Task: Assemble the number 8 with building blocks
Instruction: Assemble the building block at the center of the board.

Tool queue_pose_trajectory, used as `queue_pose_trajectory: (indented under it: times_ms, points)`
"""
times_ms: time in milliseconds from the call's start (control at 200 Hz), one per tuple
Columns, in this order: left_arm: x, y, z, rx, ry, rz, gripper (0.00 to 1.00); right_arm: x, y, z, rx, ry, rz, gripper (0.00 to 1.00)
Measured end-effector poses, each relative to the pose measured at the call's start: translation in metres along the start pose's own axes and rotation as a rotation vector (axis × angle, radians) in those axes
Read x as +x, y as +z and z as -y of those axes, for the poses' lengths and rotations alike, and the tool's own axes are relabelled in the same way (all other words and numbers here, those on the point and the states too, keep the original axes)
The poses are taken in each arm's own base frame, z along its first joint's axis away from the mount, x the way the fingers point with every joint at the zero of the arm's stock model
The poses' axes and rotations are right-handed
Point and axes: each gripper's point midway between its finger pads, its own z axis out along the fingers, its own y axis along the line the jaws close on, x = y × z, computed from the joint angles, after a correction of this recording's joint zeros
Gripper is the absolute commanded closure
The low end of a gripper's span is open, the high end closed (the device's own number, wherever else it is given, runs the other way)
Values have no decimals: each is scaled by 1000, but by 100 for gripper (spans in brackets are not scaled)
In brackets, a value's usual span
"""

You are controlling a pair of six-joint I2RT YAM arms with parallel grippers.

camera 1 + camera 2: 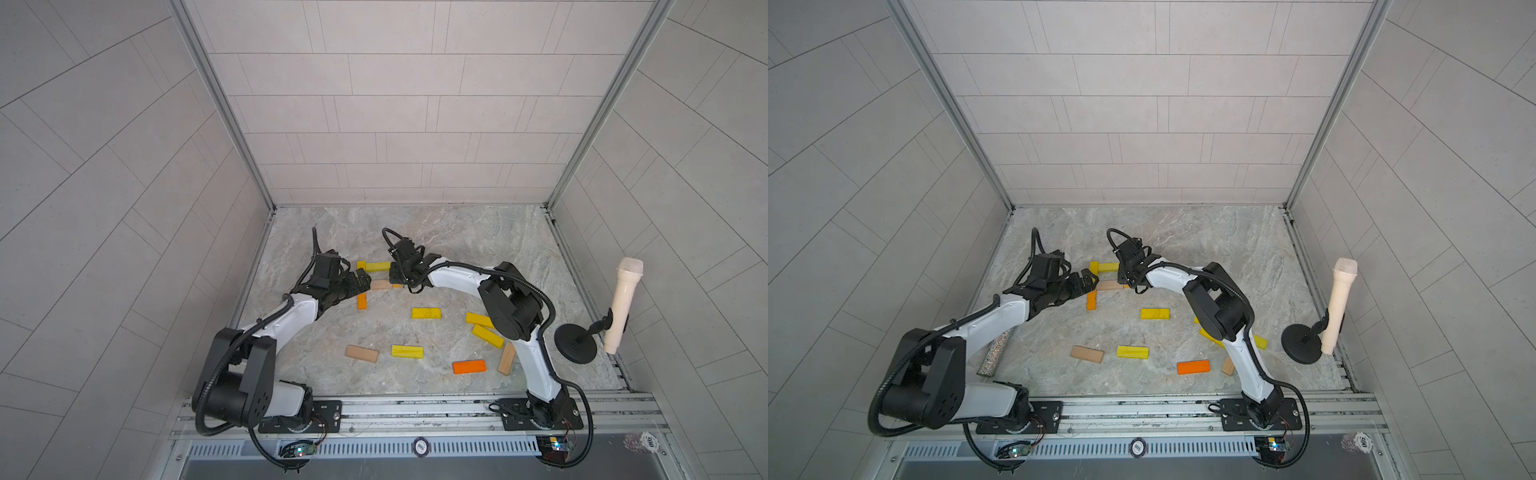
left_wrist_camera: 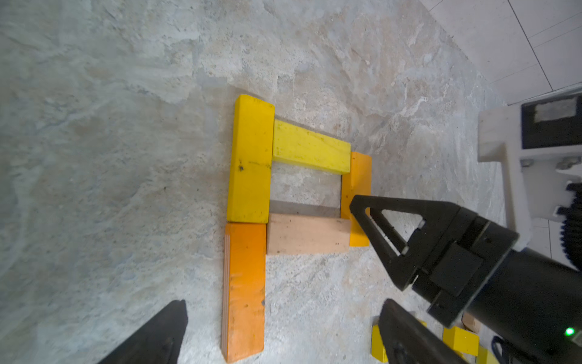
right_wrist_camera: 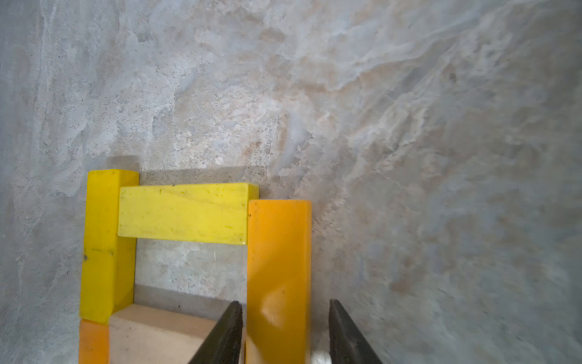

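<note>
Part of the number 8 lies at the back of the table. It has a yellow side bar (image 2: 250, 160), a yellow top bar (image 2: 310, 146), an orange side bar (image 3: 278, 252), a tan middle bar (image 2: 307, 234) and a lower orange bar (image 2: 244, 290). My right gripper (image 3: 285, 315) straddles the orange side bar. Its jaws are slightly open, with a gap showing on one side, and in both top views it hides that bar. My left gripper (image 2: 283, 318) hovers wide open over the lower orange bar (image 1: 362, 301) and holds nothing.
Loose building blocks lie nearer the front: yellow ones (image 1: 427, 313) (image 1: 407, 351) (image 1: 487, 336), a tan one (image 1: 362, 353), an orange one (image 1: 469, 367) and a tan one (image 1: 506, 358) beside the right arm. A cream microphone-shaped cylinder (image 1: 623, 303) stands at the right wall. A glittery cylinder (image 1: 994, 353) lies under the left arm.
</note>
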Motion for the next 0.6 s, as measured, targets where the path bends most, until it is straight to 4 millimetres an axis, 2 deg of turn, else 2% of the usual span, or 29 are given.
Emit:
queue_pose_trajectory:
  times_ms: [165, 360, 480, 600]
  points:
    - [24, -18, -4, -44, 16, -32, 0, -6, -37, -1, -42, -49, 39, 50]
    - [68, -39, -4, -123, 13, -106, 0, -12, -90, -5, -125, -114, 109, 48]
    - [103, -47, -8, -180, 3, -159, 0, -3, -113, 2, -159, -149, 128, 46]
    - [131, -55, -11, -226, -11, -206, 1, 15, -126, 18, -155, -174, 122, 43]
